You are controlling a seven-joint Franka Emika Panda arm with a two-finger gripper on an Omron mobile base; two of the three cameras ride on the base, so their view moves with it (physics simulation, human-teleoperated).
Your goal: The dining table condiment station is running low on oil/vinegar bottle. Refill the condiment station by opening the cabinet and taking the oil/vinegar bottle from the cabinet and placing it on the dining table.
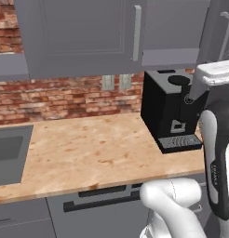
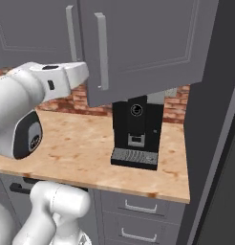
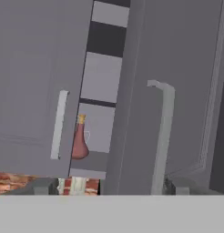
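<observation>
The grey cabinet [image 2: 148, 48] hangs above the counter, its right door [image 3: 191, 91] swung partly out. Through the gap between the doors the reddish-brown oil/vinegar bottle [image 3: 79, 143] stands on the lower shelf, cork on top, half hidden by the left door [image 3: 32, 91]. My gripper [image 3: 109, 186] is open, with its fingertips [image 3: 178, 185] wide apart at the foot of the open door. That door's silver bar handle [image 3: 161, 136] stands just inside the right fingertip, and nothing is held. My white hand [image 2: 67, 76] sits beside the door's edge. The dining table is out of view.
A black coffee machine [image 1: 170, 111] stands on the wooden counter [image 1: 88, 148] right under the open door. A steel sink [image 1: 9, 153] lies at the counter's left. Grey drawers [image 2: 138, 210] run below, and a tall dark panel [image 2: 210, 143] closes off the right side.
</observation>
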